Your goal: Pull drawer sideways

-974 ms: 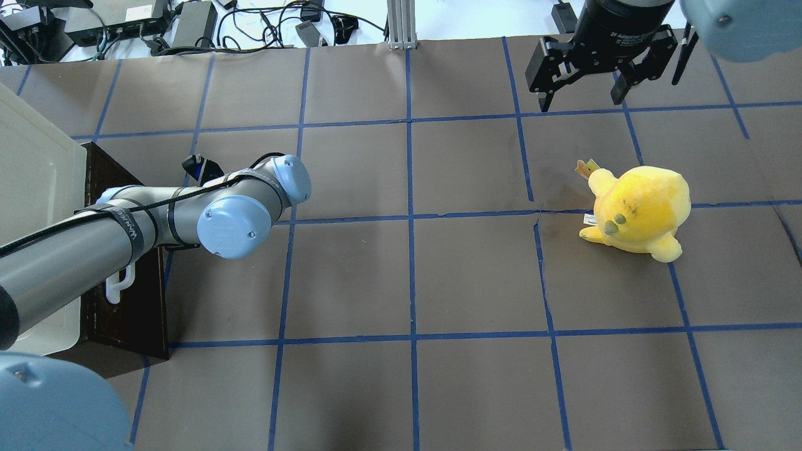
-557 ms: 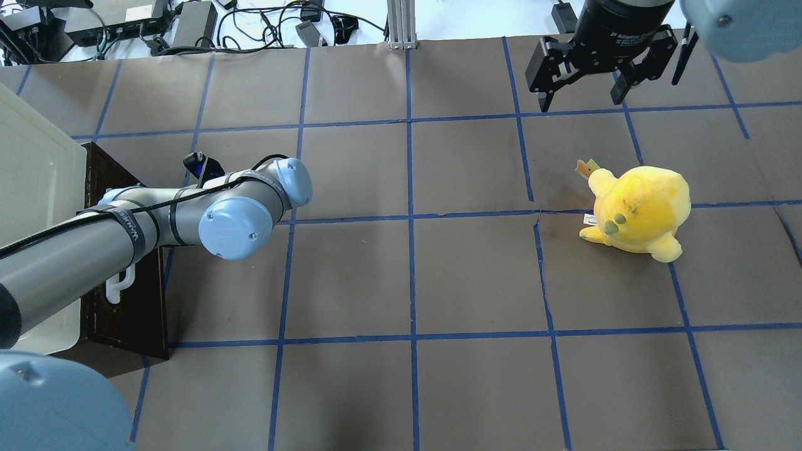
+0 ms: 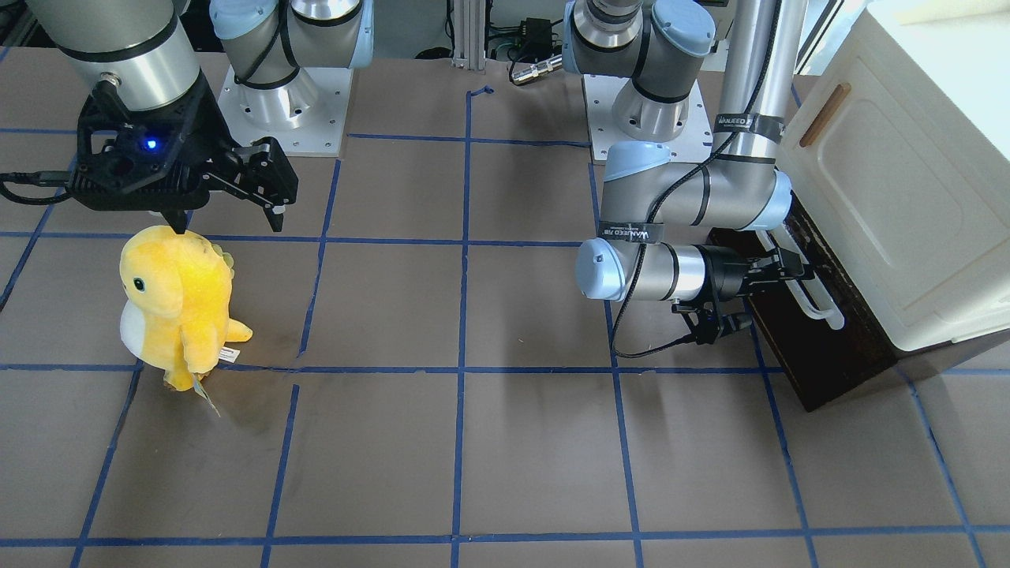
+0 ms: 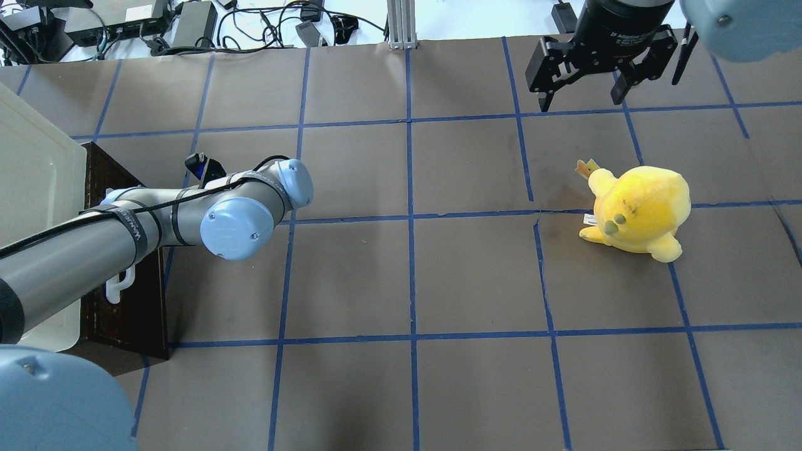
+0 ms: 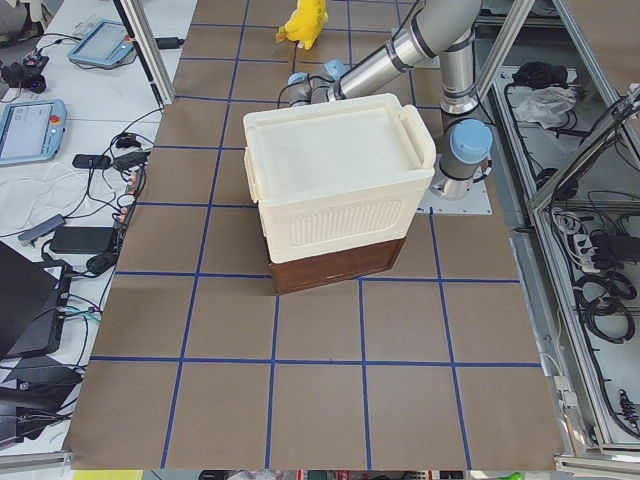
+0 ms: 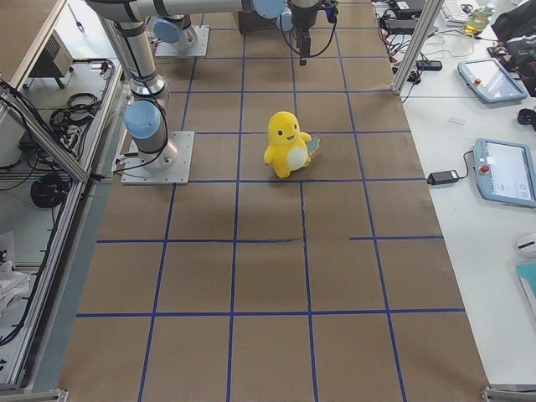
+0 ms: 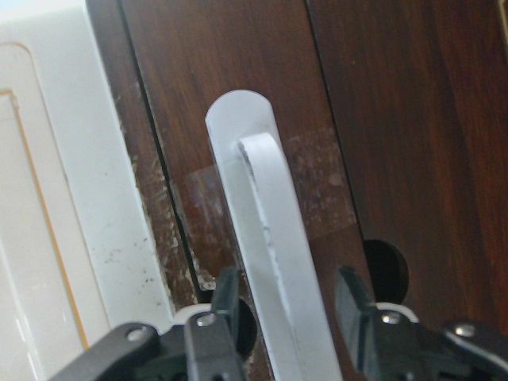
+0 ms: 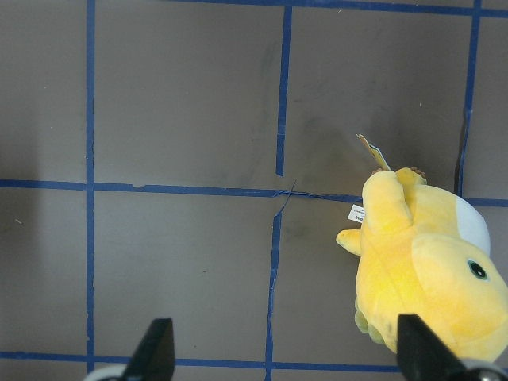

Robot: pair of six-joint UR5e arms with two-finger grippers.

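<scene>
The drawer has a dark brown front and sits shut under the cream-white cabinet. Its long white bar handle also shows in the left wrist view and overhead. My left gripper points sideways at the drawer front. In the left wrist view its fingers stand one on each side of the handle with narrow gaps, jaws open. The left arm hides the gripper overhead. My right gripper hangs open and empty at the far right, behind the plush.
A yellow plush toy stands on the brown paper at the right; it also shows in the right wrist view. The cabinet fills the left edge. Cables and boxes lie beyond the far edge.
My left arm's elbow and wrist have shifted slightly to the right. The drawer front and handle have not visibly moved. The right arm is still.
</scene>
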